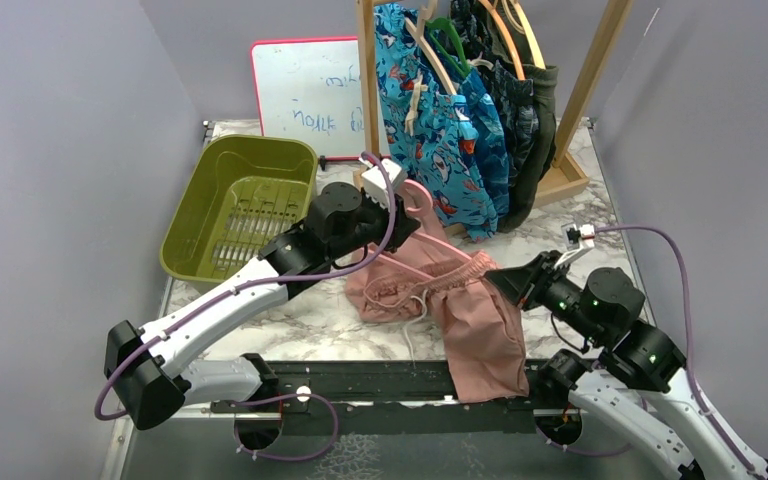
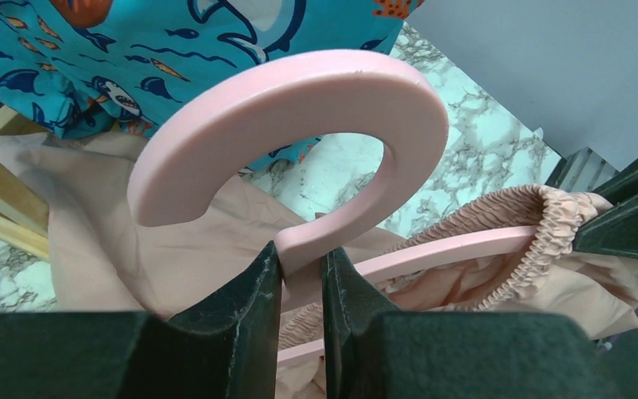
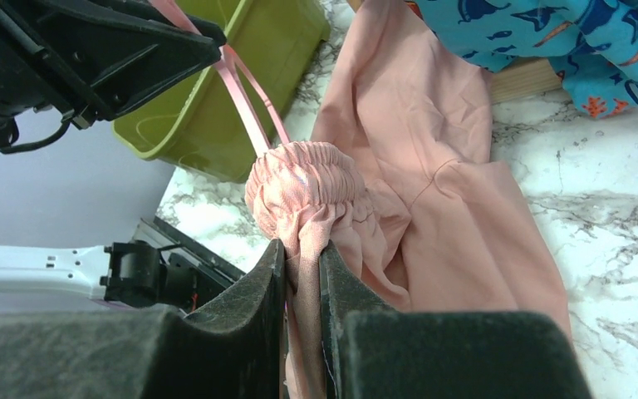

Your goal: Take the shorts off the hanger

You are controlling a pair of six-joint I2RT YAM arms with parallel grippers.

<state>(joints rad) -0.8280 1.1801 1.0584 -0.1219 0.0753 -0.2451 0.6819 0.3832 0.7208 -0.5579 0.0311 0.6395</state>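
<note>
The dusty pink soft cloth drawstring shorts (image 1: 475, 325) lie crumpled on the white marble tabletop (image 1: 580, 235) between the two hands, with one leg draped over the near edge. The left hand (image 2: 301, 266) is closed on the neck of the flat pink hanger (image 2: 299, 108), just below its hook. The right hand (image 3: 301, 258) is closed on a pinch of the gathered waistband, which wraps the end of the hanger's arm.

Count:
- On the tabletop: one pair of shorts.
- On the wooden rack (image 1: 368, 70): four pairs, namely bright blue cartoon-print shorts (image 1: 430, 150), blue leaf-print shorts (image 1: 488, 140), dark navy shorts (image 1: 518, 115) and dark olive green shorts (image 1: 548, 100).
- One olive-green plastic basket (image 1: 185, 225).
- One red-framed whiteboard (image 1: 305, 95).
</note>
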